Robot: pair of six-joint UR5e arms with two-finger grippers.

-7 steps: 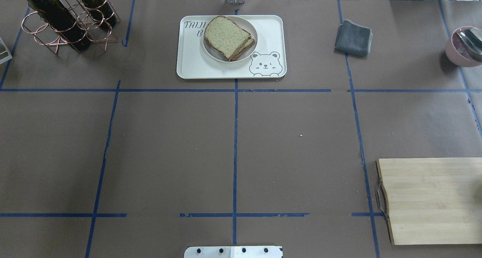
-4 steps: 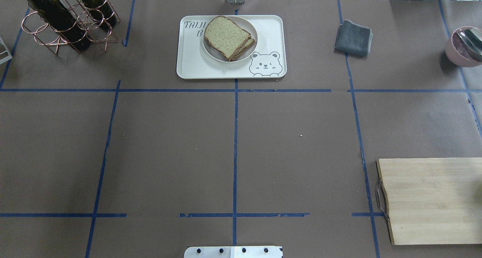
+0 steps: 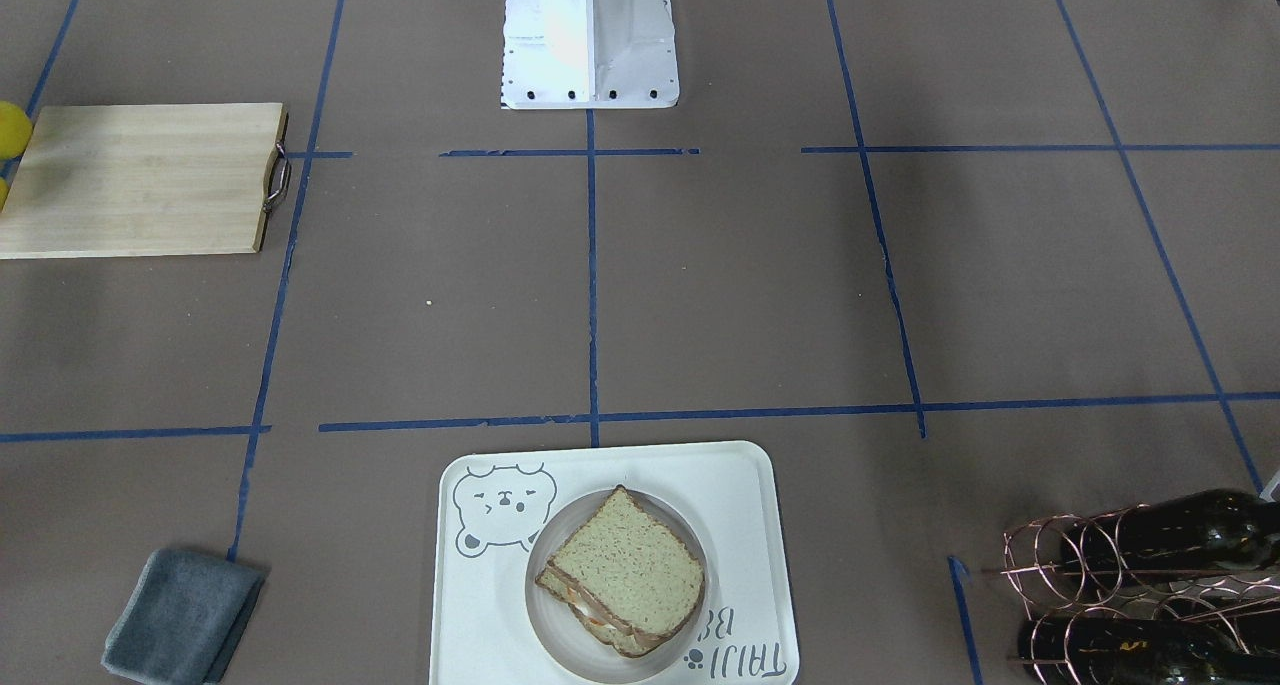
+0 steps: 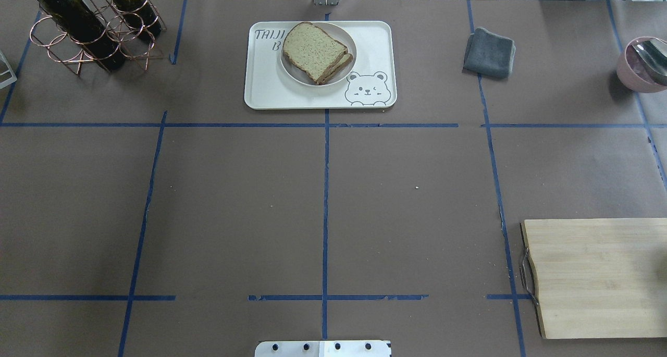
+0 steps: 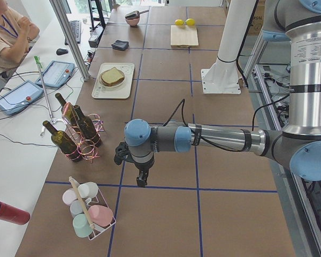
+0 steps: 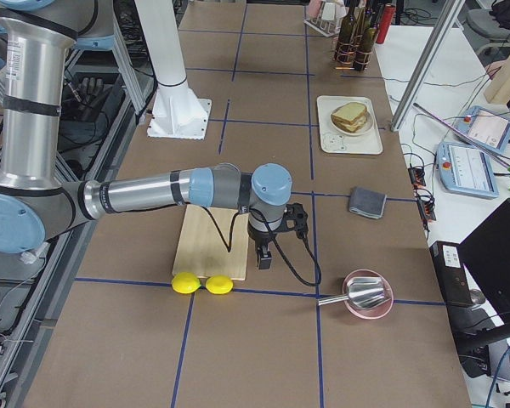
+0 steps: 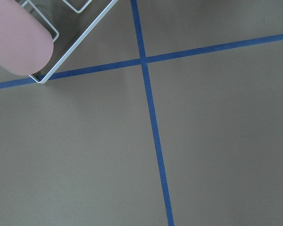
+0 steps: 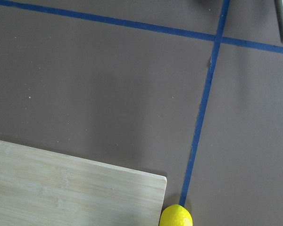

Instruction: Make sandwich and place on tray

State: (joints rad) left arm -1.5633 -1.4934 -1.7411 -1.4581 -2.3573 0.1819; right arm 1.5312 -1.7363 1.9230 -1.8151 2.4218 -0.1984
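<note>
Brown worktop (image 4: 234,200) gridded with tape (image 4: 325,190); rack (image 4: 78,39) of bottles at far left; tray (image 4: 266,94) at far centre carries plate (image 4: 292,70) with sandwich (image 4: 314,51); cloth (image 4: 489,53) to its right; board (image 4: 599,276) at near right; left pincer (image 5: 142,181) hangs near the rack, right pincer (image 6: 263,258) at the board's edge; whether either is clenched or released cannot be told.

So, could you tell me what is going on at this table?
The sandwich sits on its white plate on the bear tray, so the task looks done. Neither arm touches it: the left gripper hangs over the table near the wine-bottle rack, the right gripper by the cutting board and two lemons.
</note>
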